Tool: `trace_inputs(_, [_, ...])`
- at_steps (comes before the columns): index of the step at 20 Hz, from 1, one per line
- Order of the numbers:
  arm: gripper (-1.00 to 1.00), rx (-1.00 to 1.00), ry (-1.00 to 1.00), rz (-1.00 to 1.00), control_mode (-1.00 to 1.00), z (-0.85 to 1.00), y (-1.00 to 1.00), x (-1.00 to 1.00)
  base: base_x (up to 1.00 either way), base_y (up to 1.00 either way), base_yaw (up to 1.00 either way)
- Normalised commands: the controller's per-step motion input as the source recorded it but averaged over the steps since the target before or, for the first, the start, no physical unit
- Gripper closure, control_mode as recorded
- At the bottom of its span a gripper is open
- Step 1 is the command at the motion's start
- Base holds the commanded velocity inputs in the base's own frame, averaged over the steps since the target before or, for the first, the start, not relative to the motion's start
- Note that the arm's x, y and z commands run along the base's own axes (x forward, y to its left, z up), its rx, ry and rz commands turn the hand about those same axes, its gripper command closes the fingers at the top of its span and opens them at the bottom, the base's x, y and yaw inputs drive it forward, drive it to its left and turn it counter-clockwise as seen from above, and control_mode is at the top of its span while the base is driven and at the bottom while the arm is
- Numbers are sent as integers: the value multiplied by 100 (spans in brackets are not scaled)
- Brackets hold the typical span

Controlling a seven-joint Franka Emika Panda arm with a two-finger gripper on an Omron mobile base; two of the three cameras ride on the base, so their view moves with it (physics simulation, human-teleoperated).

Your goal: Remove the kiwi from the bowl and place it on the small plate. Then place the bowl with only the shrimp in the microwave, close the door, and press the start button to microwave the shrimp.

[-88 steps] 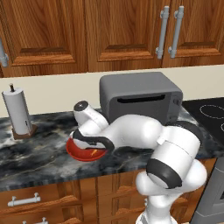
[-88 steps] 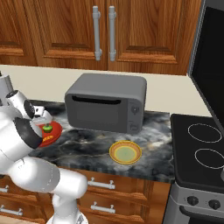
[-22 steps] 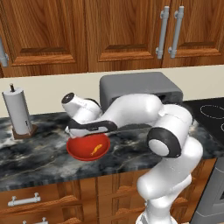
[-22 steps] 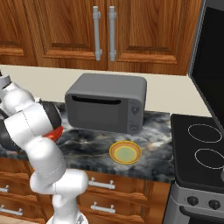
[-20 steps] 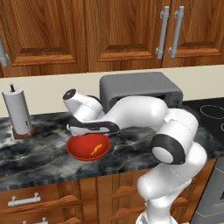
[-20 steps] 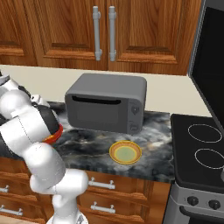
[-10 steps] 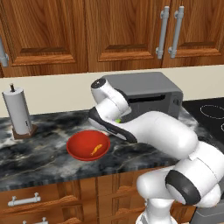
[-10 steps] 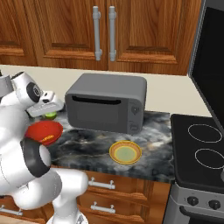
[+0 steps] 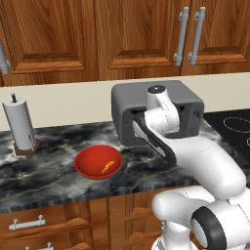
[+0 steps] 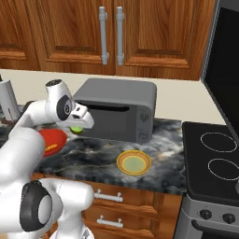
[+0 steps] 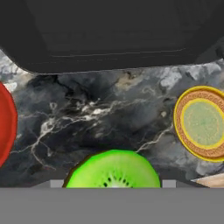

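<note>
Setting: a dark marbled worktop (image 10: 98, 161) under wooden cupboards, with a grey oven (image 10: 116, 114) at the back.
Tool: the tool (image 10: 77, 127) is clenched on the kiwi (image 10: 76, 129), carried above the worktop just in front of the oven.
Plate: the plate (image 10: 134, 163) lies to the right of the tool and nearer the front edge, bare.
Bowl: the bowl (image 9: 98, 161) sits to the left, with the shrimp (image 9: 106, 167) alone in it.
Change: half a second ago the kiwi was held nearer the bowl; it has been carried rightward since.
</note>
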Motion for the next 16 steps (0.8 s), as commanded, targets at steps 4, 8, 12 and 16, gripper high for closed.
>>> trace_inputs(4, [100,24,2,-22,-100,-38,-100,-9,0,0,0])
trace_inputs(8, [100,19,8,-23,-100,-62,-100,0,0,0,0])
trace_inputs(12, [100,14,7,-25,-100,-75,-100,0,0,0,0])
trace_inputs(16, [100,9,13,-21,-100,-45,-100,0,0,0,0])
